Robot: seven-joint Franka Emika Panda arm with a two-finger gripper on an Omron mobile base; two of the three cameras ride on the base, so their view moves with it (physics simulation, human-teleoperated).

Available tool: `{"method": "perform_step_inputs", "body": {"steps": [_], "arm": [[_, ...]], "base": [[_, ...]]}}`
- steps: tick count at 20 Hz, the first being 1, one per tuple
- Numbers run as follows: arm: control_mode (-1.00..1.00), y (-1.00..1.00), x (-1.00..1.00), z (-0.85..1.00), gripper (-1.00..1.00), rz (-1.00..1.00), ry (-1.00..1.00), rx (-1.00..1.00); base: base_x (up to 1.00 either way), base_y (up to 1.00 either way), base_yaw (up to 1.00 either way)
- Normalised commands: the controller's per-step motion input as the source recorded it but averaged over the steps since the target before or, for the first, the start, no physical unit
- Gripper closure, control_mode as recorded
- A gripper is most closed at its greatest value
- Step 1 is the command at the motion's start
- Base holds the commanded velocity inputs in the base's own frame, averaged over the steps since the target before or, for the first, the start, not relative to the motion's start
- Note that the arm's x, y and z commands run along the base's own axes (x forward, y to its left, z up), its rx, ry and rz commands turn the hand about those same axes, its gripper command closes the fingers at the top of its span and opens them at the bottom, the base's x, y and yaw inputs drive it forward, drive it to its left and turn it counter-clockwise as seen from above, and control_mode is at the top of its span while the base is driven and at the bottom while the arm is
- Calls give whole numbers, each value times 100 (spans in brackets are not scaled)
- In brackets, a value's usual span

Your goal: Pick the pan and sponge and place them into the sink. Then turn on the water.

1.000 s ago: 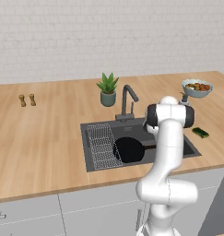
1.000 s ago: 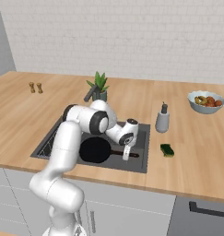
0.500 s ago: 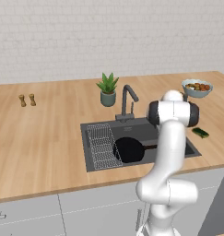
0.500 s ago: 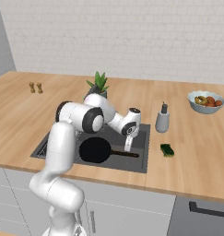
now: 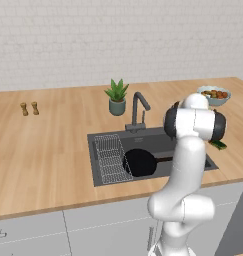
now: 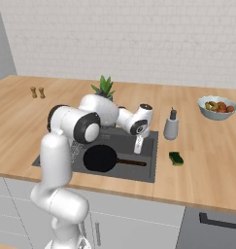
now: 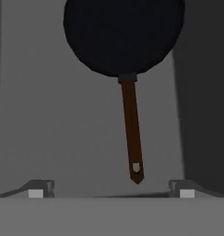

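The robot's two-finger gripper (image 6: 138,147) is hanging over the right end of the sink with its jaws spread wide and nothing between them; in the hand view only the two pale fingertips (image 7: 38,188) are poking up at the lower edge, far apart, with the handle's end sitting between and beyond them, untouched. The flat round matte-black frying pan (image 6: 100,158) is lying on the floor of the large rectangular dark grey recessed sink (image 6: 147,173), its long thin brown-dark handle pointing right toward the gripper; in the hand view the pan's top is being cut off by the frame. In the left base view the arm's white elbow is blocking the sink's right end and the gripper itself, and covering just an edge of the small green sponge (image 5: 219,145), most of which is showing on the wooden counter (image 5: 53,150). From the right base view the sponge is resting in full sight on the counter just right of the sink, near a grey soap dispenser bottle (image 6: 171,125). The tall dark grey gooseneck faucet (image 5: 137,109) is standing behind the basin beside a potted green plant (image 5: 116,96).
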Motion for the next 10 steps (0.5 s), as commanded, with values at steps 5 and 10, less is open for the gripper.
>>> {"method": "perform_step_inputs", "body": {"steps": [5,10], "arm": [[-100,-24,0,68,-100,19,0,-1],[-100,-46,-22,23,-100,28,-12,1]], "base": [[0,0,0],[0,0,0]]}}
